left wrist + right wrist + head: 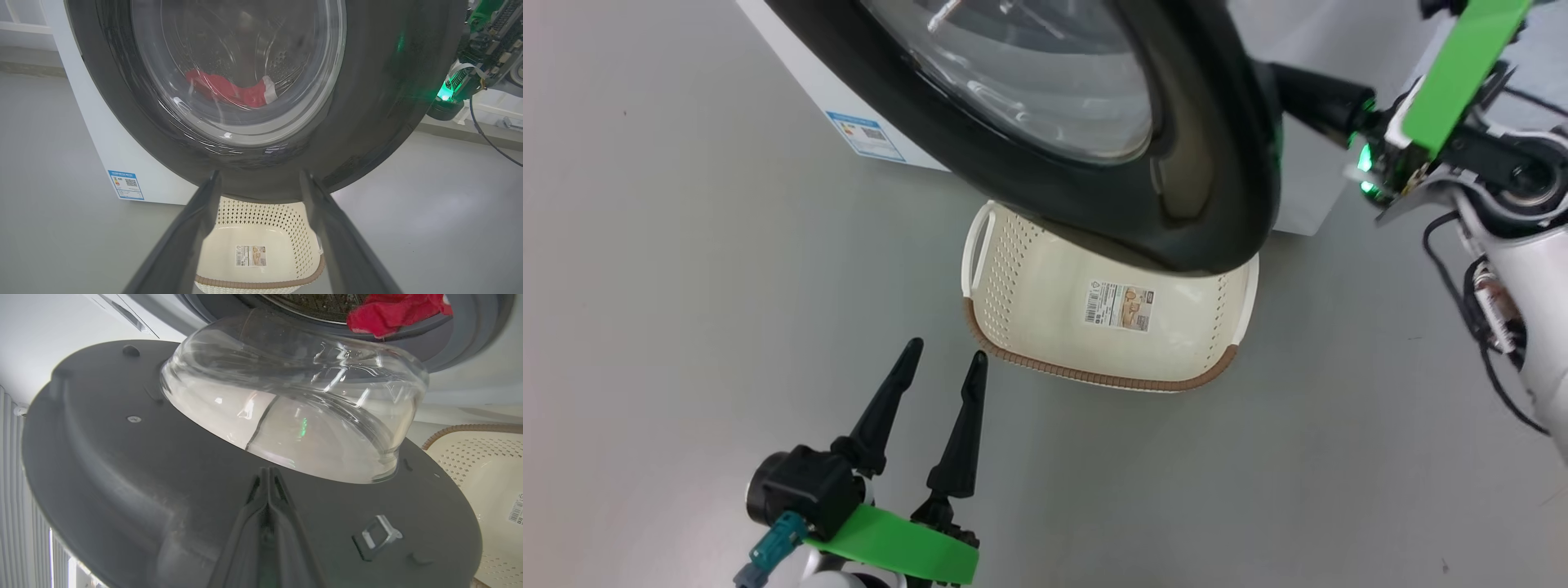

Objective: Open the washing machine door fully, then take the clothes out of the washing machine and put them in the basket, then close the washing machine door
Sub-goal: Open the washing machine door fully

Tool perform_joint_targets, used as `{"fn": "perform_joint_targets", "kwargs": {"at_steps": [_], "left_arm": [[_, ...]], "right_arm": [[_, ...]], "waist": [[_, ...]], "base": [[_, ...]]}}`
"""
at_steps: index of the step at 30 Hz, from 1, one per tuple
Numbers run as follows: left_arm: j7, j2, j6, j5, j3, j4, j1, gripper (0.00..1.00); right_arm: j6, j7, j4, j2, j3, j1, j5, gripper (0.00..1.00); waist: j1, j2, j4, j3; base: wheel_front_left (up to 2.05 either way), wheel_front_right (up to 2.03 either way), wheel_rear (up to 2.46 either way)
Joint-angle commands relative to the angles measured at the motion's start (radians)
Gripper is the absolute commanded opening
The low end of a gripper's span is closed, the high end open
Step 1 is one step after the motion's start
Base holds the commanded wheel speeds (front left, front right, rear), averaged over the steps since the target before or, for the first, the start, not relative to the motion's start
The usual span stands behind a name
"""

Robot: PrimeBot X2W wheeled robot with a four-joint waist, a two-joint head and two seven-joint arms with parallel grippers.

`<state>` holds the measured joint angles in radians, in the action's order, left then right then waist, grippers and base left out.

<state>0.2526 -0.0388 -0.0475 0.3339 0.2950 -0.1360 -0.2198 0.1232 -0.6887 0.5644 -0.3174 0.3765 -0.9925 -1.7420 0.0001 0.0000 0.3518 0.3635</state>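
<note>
Grey floor (686,286); basket (1094,377) on it under door (1217,163). Left gripper (947,351) spread, empty; right gripper (267,470) closed, seemingly touching door.

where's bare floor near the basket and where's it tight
Bare floor lies left of the basket, between the washing machine and the left end effector, and again right of the basket. Tight at the basket's far edge, where the washing machine door overhangs it.

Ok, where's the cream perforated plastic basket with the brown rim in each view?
Head view: basket at centre, below the black door rim.
Left wrist view: bottom centre, between the fingers of the left gripper.
Right wrist view: right edge, lower half.
Shared landmark: its paper label.
</note>
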Motion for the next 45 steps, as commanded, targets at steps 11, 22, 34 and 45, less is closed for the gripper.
{"fn": "perform_joint_targets", "kwargs": {"at_steps": [11, 22, 34, 45], "left_arm": [[0.009, -0.011, 0.006, -0.011, -0.043, 0.025, 0.025, 1.0], [0.009, -0.011, 0.01, -0.001, -0.049, 0.029, 0.028, 1.0], [0.009, -0.011, 0.001, -0.01, -0.07, 0.02, 0.03, 1.0], [0.009, -0.011, -0.02, -0.039, -0.108, 0.008, 0.023, 1.0]], "right_arm": [[0.008, -0.041, -0.075, 0.057, 0.018, 0.096, 0.027, 0.0], [0.008, -0.027, -0.069, 0.063, -0.012, 0.107, 0.053, 0.0], [0.008, 0.035, -0.09, 0.047, -0.065, 0.142, 0.103, 0.45], [0.008, 0.078, -0.136, 0.032, -0.106, 0.23, 0.13, 1.0]], "waist": [[-0.0001, 0.0, -0.008, -0.029], [-0.0001, 0.0, -0.007, -0.038], [-0.0001, 0.0, -0.025, -0.061], [-0.0001, 0.0, -0.072, -0.07]], "base": [[0.0, 0.0, 0.0], [0.0, 0.0, 0.0], [0.0, 0.0, 0.0], [0.0, 0.0, 0.0]]}}
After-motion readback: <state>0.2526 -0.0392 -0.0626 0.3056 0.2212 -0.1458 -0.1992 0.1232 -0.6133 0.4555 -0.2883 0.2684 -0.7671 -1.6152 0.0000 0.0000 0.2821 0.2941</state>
